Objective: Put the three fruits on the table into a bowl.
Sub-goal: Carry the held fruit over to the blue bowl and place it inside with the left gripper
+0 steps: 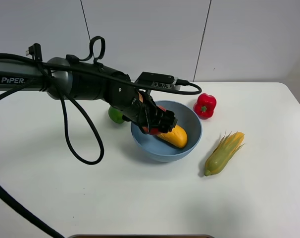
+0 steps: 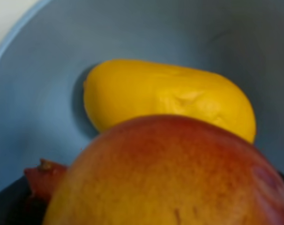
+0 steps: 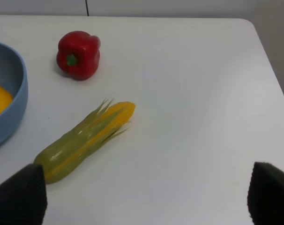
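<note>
My left gripper [image 1: 159, 123] reaches into the light-blue bowl [image 1: 193, 130] and is shut on the red pomegranate [image 2: 170, 173], of which only slivers of red [image 1: 152, 130] show between the fingers in the high view. The orange-yellow mango [image 1: 175, 136] lies on the bowl's floor just beyond the pomegranate, as the left wrist view shows [image 2: 170, 101]. The green lime [image 1: 115, 115] sits on the table [image 1: 140, 198] behind the left arm, beside the bowl and partly hidden. My right gripper [image 3: 144, 197] hangs open over bare table; its arm is outside the high view.
A red bell pepper [image 1: 205, 105] stands on the table just right of the bowl. A yellow-green corn cob [image 1: 224, 152] lies to the bowl's right, nearer the front. The left arm's black cable loops over the table left of the bowl.
</note>
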You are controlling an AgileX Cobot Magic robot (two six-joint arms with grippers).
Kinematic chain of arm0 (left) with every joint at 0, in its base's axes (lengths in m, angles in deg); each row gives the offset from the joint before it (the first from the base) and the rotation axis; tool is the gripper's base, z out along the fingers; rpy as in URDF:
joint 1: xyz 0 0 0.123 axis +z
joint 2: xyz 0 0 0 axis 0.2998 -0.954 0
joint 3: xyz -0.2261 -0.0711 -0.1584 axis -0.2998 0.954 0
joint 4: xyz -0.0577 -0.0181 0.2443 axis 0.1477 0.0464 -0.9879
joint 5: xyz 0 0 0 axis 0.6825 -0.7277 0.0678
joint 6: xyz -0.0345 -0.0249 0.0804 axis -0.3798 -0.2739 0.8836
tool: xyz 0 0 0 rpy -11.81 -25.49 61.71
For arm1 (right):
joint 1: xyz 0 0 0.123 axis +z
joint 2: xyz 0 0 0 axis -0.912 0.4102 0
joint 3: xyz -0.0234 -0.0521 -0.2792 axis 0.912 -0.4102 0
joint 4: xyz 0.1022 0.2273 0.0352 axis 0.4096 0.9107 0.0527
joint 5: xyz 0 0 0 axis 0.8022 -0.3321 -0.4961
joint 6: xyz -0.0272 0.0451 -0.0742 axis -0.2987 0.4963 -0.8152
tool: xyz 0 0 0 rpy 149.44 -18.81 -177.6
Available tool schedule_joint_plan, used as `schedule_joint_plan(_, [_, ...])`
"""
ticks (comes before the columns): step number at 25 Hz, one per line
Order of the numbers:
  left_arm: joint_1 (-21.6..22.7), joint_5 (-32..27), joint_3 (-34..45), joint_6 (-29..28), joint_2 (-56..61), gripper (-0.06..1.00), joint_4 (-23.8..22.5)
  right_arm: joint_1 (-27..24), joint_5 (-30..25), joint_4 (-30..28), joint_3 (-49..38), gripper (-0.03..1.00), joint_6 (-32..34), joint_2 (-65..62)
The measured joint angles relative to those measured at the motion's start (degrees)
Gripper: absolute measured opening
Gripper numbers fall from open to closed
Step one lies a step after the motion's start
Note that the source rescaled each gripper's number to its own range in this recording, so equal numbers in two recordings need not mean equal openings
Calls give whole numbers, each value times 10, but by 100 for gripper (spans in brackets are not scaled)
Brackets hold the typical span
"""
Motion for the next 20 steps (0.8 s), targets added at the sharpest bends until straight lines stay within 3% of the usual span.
schedule_joint_plan(2, [0,0,0,0,-6,55,0,0,0,0,0,74,0,0])
schedule_joint_plan(5, [0,1,1,0,-7,87,0,0,0,0,0,74,0,0])
schedule_joint_plan(7, [0,2,1,0,-7,94,0,0,0,0,0,74,0,0])
schedule_joint_plan(20, [9,3,1,0,26,97,-1,0,0,0,0,74,0,0])
